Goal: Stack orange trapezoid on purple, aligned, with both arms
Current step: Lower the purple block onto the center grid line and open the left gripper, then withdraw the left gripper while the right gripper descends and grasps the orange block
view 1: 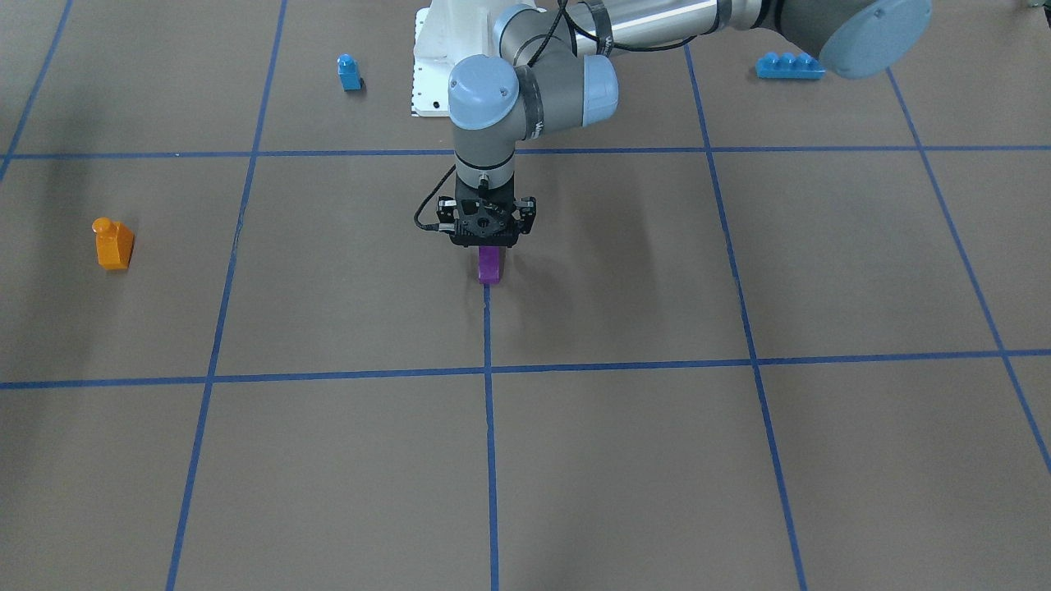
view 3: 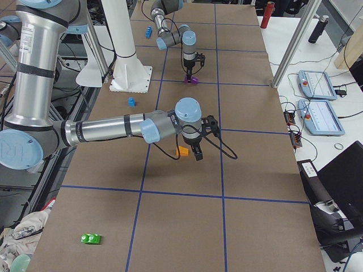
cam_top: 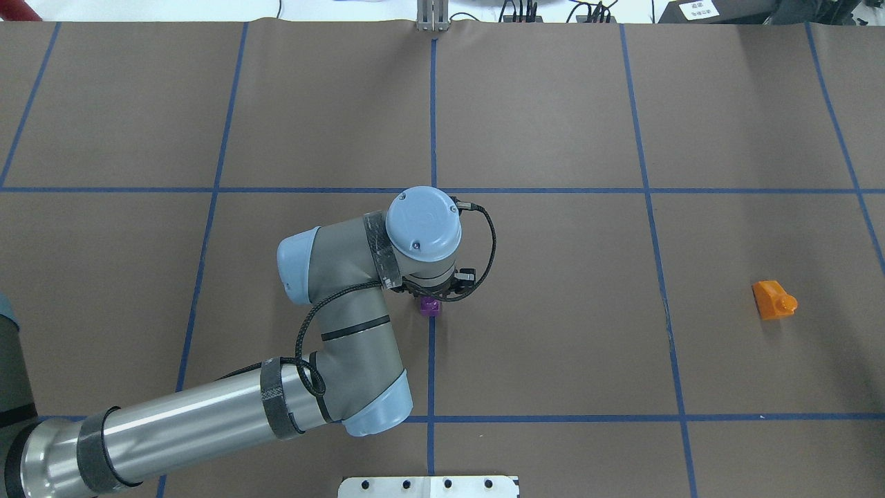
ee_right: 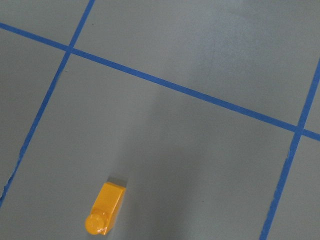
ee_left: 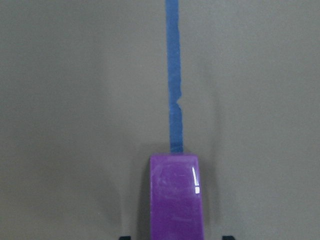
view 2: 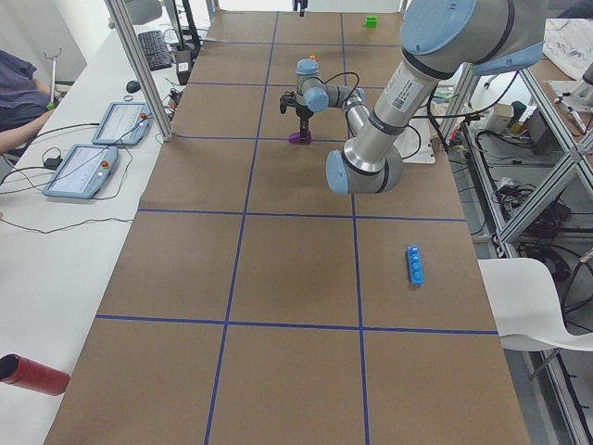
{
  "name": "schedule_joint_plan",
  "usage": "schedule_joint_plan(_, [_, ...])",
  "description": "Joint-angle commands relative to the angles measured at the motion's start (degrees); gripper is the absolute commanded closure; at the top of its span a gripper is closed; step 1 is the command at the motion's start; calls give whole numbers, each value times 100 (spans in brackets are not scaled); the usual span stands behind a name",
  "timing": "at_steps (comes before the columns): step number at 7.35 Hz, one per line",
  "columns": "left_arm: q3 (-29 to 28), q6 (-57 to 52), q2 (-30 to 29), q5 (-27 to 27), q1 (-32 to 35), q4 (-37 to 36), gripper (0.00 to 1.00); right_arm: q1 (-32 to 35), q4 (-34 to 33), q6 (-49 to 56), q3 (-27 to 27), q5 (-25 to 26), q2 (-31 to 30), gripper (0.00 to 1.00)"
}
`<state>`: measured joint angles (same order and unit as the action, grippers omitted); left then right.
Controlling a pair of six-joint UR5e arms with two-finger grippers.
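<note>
The purple brick stands on the brown table at a blue tape line near the middle; it also shows in the overhead view and the left wrist view. My left gripper is straight over it, pointing down, open, with small black fingertips showing apart from the brick's sides. The orange trapezoid stands alone far toward my right side, stud up. My right gripper hangs above the orange trapezoid. It is open.
A small blue single-stud brick sits near the white pedestal base. A long blue brick lies on my left side. A green brick lies at the right end. Control tablets sit on the side bench.
</note>
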<state>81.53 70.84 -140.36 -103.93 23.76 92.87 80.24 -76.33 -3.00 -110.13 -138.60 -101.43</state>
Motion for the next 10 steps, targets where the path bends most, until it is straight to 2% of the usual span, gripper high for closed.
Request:
schedule_joint_plan(1, [212,-35,26,-22,41,-93,0,-78,4,-356,18,-9,35,0])
schedule_joint_plan(2, [562,-88,87,-83,181,-259,1,-323,22,-881,-26,-35,53,0])
schedule_joint_plan(3, [1149,-114,384,-197,278,-652,1,-569,283,-1391,-26,-1,70,0])
schedule_joint_plan(4, [1859,-593,761,-320,374,-1083,1,-841,607,-2058,-26,34,62,0])
schedule_joint_plan(5, [2580,-1181,1200,-399,532,-1557,1,-1166,811,-2613,-26,200,62,0])
schedule_joint_plan(6, [3266,-1787,1804,-478,795,-1822,1,-1682,978,-3436,-52,724,62,0])
schedule_joint_plan(7, [3603,-2393,2367,-871,1206,-1825,1,-2305,1310,-4123,-35,1547,62,0])
schedule_joint_plan(8, [3798,-3191,2825,-1327,1732,-1825,1,-2677,1392,-4295,26,1938,44,0])
schedule_joint_plan(9, [3878,-4008,3204,-1671,2242,-1825,1,-2837,1558,-4436,174,2046,9,0])
schedule_joint_plan(10, [3914,-4365,3399,-1753,2465,-1816,1,-2935,1960,-4594,402,2091,-9,0])
